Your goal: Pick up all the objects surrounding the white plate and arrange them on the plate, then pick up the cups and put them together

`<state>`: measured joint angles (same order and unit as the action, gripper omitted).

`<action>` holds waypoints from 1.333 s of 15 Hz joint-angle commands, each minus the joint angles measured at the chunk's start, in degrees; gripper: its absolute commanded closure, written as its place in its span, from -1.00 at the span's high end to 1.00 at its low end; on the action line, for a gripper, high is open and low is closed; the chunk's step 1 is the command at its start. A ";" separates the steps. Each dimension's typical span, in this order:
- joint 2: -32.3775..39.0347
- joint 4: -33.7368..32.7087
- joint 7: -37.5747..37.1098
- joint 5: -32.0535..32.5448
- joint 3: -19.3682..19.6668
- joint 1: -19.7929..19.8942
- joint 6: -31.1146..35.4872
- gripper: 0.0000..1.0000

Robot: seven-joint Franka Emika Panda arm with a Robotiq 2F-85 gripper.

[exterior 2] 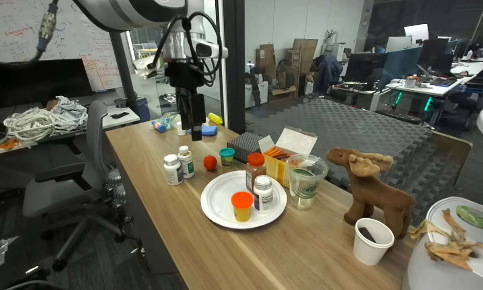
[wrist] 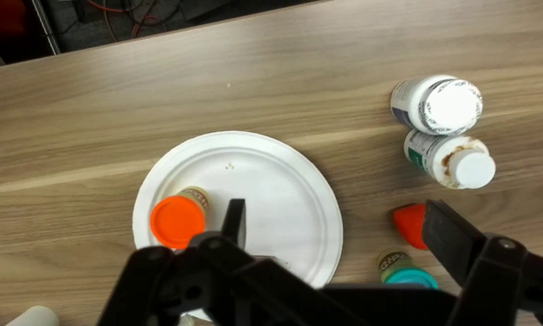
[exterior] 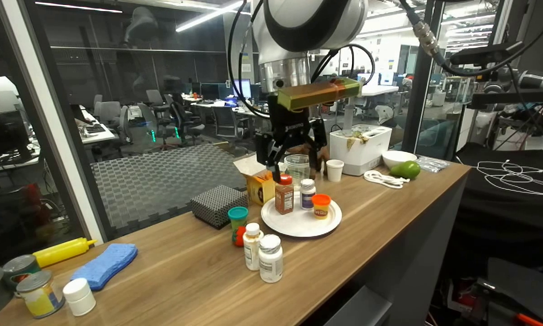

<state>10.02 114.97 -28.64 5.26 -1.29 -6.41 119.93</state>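
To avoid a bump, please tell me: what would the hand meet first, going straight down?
Probably the white plate, near its rim; depth is unclear, so part of the hand may meet the table instead.

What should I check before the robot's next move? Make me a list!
1. Black tool open and holding nothing: ok.
2. Bare room on the round white plate: ok.
3. Wide-capped white plastic bottle upright: ok.
4. Clear gap between it and the narrow-capped white plastic bottle: not ok; they stand almost touching.
5. Round teal-lidded tub on the plate: not ok; it stands off it.
6. Clear plastic cup and white paper cup together: not ok; they stand apart.
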 commanded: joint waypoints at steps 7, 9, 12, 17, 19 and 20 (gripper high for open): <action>1.85 2.22 5.35 -1.53 -3.16 -2.15 7.67 1.00; 2.29 2.37 7.40 -2.51 -3.82 -2.26 8.08 1.00; 3.02 2.17 9.86 -4.69 -4.61 -2.19 8.98 1.00; 3.82 1.85 12.57 -6.52 -4.88 -2.12 8.10 1.00; 4.09 2.18 10.99 -5.21 -4.36 -2.52 7.96 1.00; 4.16 2.18 11.18 -5.28 -4.37 -2.51 7.96 1.00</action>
<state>14.19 117.27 -17.54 0.10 -5.99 -8.61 128.08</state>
